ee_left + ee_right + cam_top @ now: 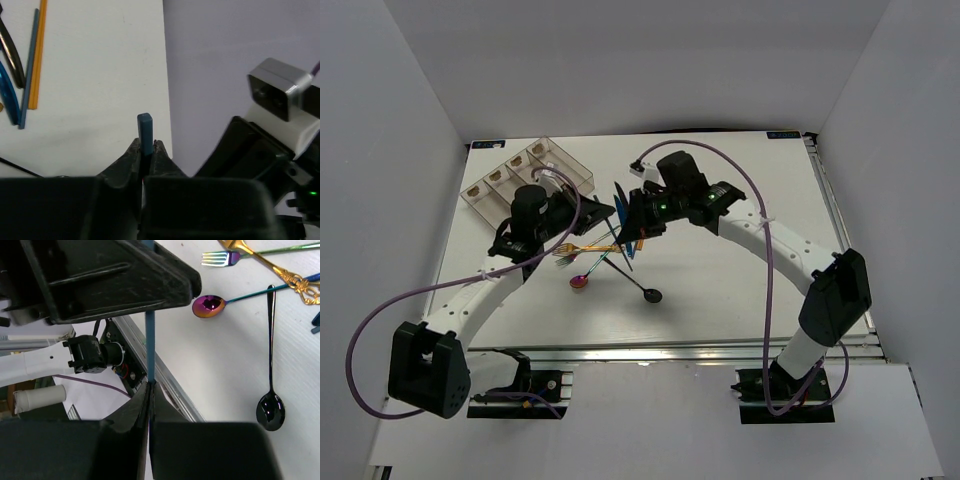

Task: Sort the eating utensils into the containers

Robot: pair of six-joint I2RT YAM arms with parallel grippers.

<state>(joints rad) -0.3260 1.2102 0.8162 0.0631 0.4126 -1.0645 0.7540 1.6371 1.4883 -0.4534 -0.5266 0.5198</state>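
Left claw (pixel 146 148), right claw (pixel 150 385) both pinch blue stick (pixel 145 127).

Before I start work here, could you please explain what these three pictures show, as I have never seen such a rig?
A left arm and a right arm are bolted to a white table, each ending in a two-finger gripper. The overhead picture shows both from above; the other two come from cameras on the wrists. On the table lie a clear tray, a gold fork, a black spoon and an iridescent spoon. The left gripper and the right gripper are both shut on one blue stick, held between them.
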